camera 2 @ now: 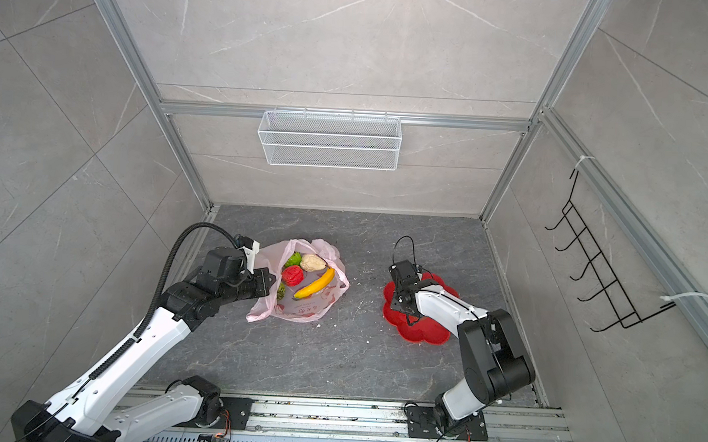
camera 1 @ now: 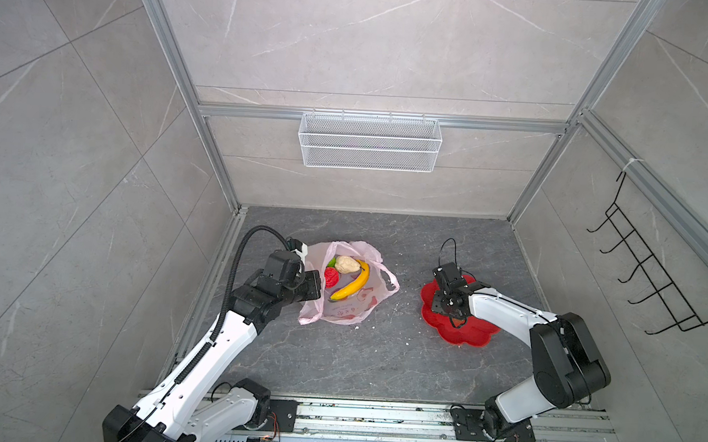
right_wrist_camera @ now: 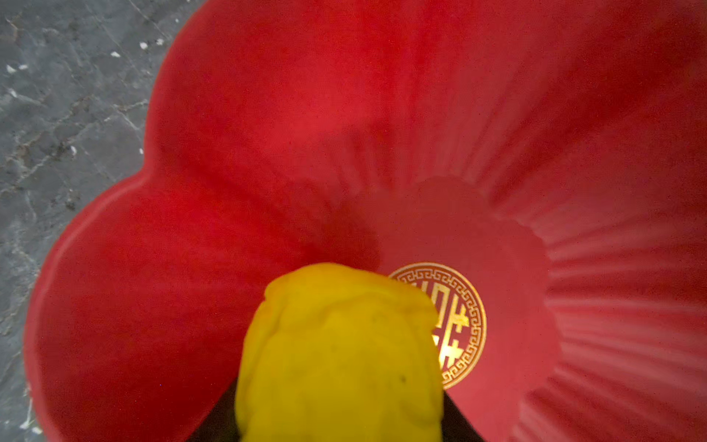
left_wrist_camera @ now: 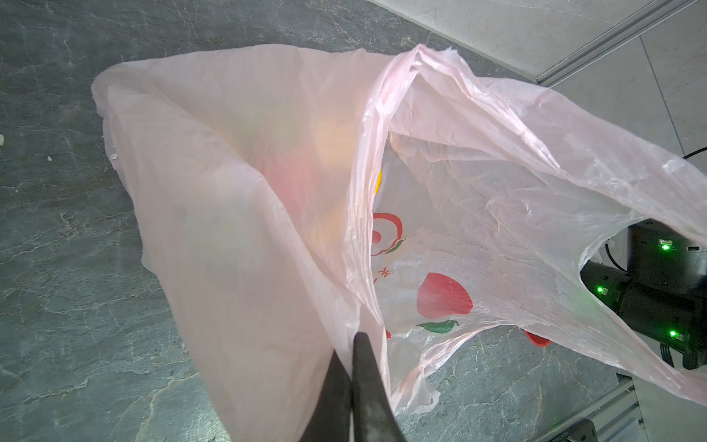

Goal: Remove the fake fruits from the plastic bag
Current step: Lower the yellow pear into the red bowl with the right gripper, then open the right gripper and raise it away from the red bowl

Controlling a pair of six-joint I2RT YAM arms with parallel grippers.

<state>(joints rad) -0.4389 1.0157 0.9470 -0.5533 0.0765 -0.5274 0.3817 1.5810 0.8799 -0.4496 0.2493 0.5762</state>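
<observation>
Left wrist view: left pincer (left_wrist_camera: 350, 344) is clenched on the rim of the plastic bag (left_wrist_camera: 248, 172). Thin pale-pink film is pinched between its tips and held up, so the mouth gapes just ahead of it. A red fruit print (left_wrist_camera: 443, 296) shows on the bag wall beyond the tips.

Inside the bag, ahead of the left pincer:
- banana (camera 1: 353, 282)
- cream lump (camera 1: 347, 264)
- red fruit (camera 1: 331, 277)
- bumpy green ball (camera 2: 293, 259)
- second green ball (camera 2: 282, 290), nearest the pincer

Bare table (camera 1: 402, 307) lies open between the bag and the right pincer (right_wrist_camera: 340, 413). The right pincer grasps a yellow lump (right_wrist_camera: 336, 336) over the red plate (right_wrist_camera: 267, 114). The plate's scalloped rim spreads wide around it. Lump touching the plate: cannot tell. A gold emblem (right_wrist_camera: 459, 325) sits just beside the lump.
</observation>
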